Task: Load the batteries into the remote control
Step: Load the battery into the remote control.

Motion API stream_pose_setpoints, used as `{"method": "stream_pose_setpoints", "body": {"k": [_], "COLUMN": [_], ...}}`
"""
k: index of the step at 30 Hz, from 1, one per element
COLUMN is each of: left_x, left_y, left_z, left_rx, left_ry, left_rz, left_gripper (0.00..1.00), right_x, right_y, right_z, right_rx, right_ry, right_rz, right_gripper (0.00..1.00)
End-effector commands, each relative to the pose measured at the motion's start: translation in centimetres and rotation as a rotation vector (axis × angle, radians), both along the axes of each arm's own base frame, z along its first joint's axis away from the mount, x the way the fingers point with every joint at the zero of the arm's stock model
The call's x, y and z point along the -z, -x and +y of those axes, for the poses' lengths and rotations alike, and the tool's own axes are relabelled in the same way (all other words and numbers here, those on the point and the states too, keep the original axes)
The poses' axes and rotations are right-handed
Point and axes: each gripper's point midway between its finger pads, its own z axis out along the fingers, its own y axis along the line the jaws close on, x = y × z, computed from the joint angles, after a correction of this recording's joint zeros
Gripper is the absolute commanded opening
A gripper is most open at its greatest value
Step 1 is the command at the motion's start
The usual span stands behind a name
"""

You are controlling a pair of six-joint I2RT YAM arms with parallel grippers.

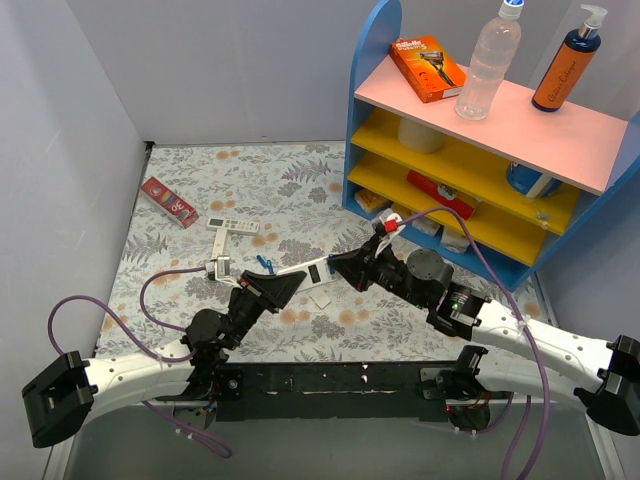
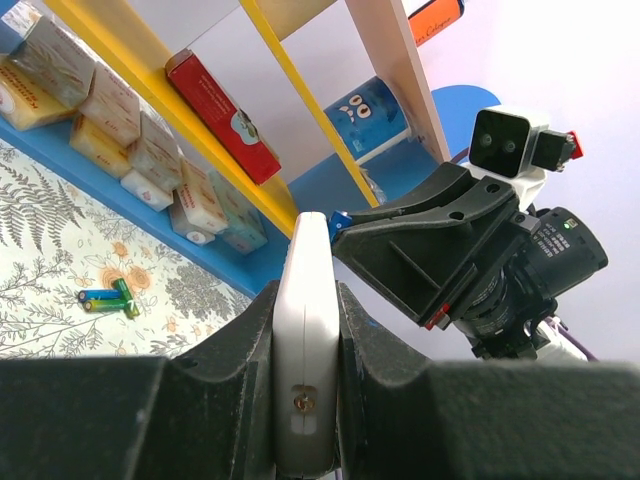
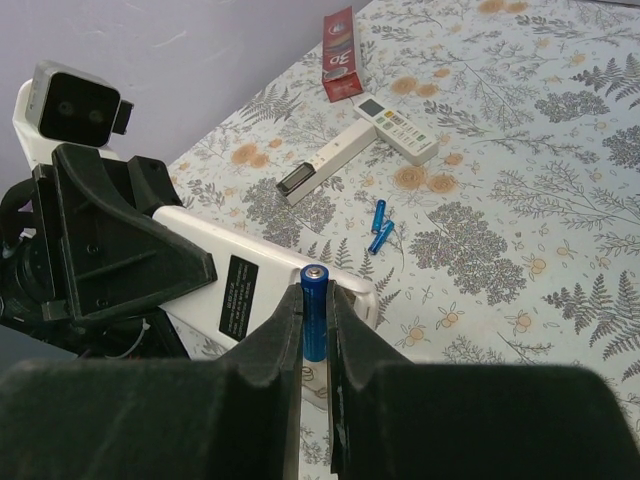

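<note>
Left gripper (image 2: 305, 300) fills the foreground of the left wrist view, its two fingers closed on the front and back faces of the remote control (image 2: 305, 350), which stands edge-on between them. Beyond, the right gripper (image 2: 345, 235) reaches in to the remote control's far end. Green and blue batteries (image 2: 108, 298) lie together on the floral surface (image 2: 60, 250), near the foot of the shelf unit (image 2: 316, 110).

Seen from the right wrist, the right gripper pinches a blue battery (image 3: 316, 310) upright between its fingers, right at the end of the remote control's white back with its black label. Two blue batteries (image 3: 380, 228) lie on the surface beyond, near a thinner white remote (image 3: 400, 122) and a red box (image 3: 340, 55).

From above, both grippers meet over the middle of the surface, the remote control held between them. A small white piece (image 1: 320, 298) lies just beside them.
</note>
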Motion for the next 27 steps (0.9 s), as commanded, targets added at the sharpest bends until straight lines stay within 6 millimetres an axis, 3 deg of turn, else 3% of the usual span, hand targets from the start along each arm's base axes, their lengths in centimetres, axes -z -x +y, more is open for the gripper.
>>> {"method": "stream_pose_setpoints", "body": {"k": [1, 27], "left_x": [-0.5, -1.0], "left_y": [0.2, 0.4], "left_z": [0.3, 0.9], "left_rx": [0.002, -0.003], "left_ry": [0.022, 0.061], "left_rz": [-0.023, -0.033], "left_gripper": [0.00, 0.00], "right_x": [-1.1, 0.5], "right_y": [0.0, 0.1], "right_z": [0.5, 0.4], "right_rx": [0.006, 0.032], "right_ry": [-0.060, -0.003], "right_rz": [-0.018, 0.020], "right_gripper": [0.01, 0.09]}}
